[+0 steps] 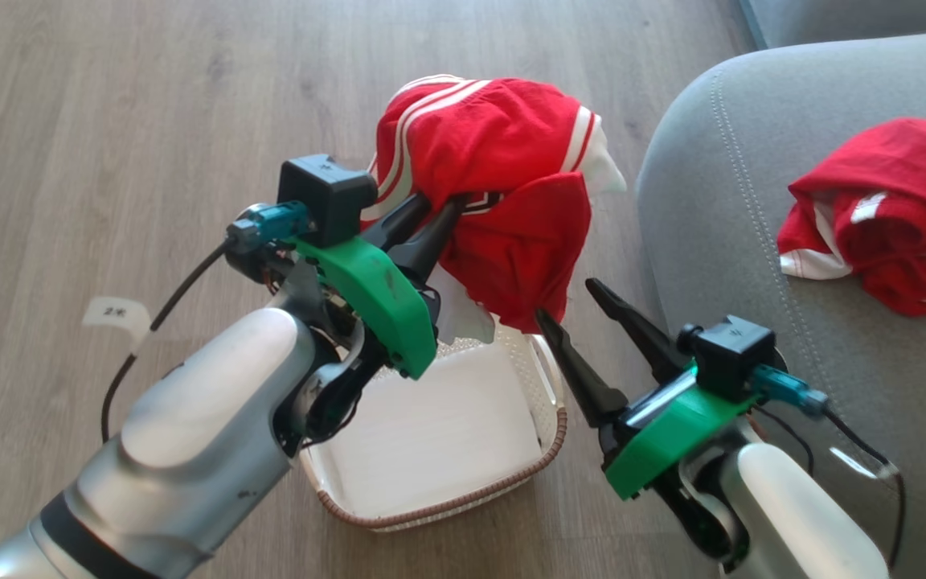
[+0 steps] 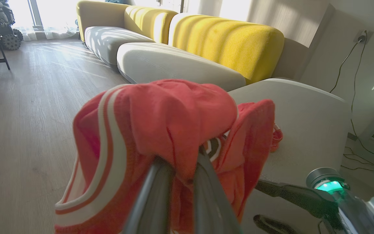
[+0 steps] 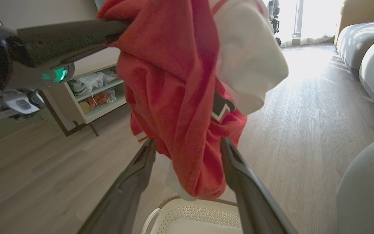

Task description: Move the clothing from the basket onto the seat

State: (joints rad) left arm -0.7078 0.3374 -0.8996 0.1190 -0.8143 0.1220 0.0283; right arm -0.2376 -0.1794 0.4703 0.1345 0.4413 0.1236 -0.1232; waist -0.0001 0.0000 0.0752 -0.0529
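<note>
Dangling jersey (image 1: pixel 495 145), long axis vertical

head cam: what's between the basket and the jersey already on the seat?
Head view: the open right claw stands between basket and that jersey, and past the claw there is bare grey seat.

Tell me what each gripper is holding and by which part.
The left gripper pinches a red jersey by a bunched fold near its lettering, hanging above the basket. The right gripper is open, holding nothing.
</note>
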